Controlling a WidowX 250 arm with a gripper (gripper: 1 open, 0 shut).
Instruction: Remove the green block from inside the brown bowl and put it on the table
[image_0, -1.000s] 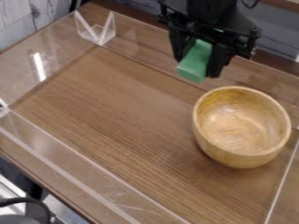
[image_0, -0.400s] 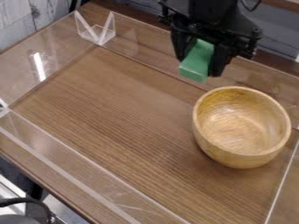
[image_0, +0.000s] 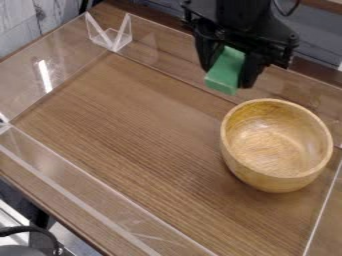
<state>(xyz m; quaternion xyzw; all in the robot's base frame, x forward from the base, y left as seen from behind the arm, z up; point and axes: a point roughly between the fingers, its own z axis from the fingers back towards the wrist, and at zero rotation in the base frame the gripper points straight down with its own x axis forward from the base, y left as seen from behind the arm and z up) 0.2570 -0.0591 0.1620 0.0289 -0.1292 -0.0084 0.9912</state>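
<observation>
One round wooden bowl (image_0: 277, 146), one green bar in my grip.

Near me lies the streaked wood-grain table (image_0: 131, 150); beyond, the bowl's thick rim and smooth, pale hollow; past it, my black gripper (image_0: 230, 62) clasps the matte green block (image_0: 225, 72) above the tabletop.

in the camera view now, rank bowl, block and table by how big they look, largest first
1. table
2. bowl
3. block, partly covered by the hand

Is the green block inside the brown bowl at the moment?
No, the green block is between the fingers of the gripper, outside the bowl.
</observation>
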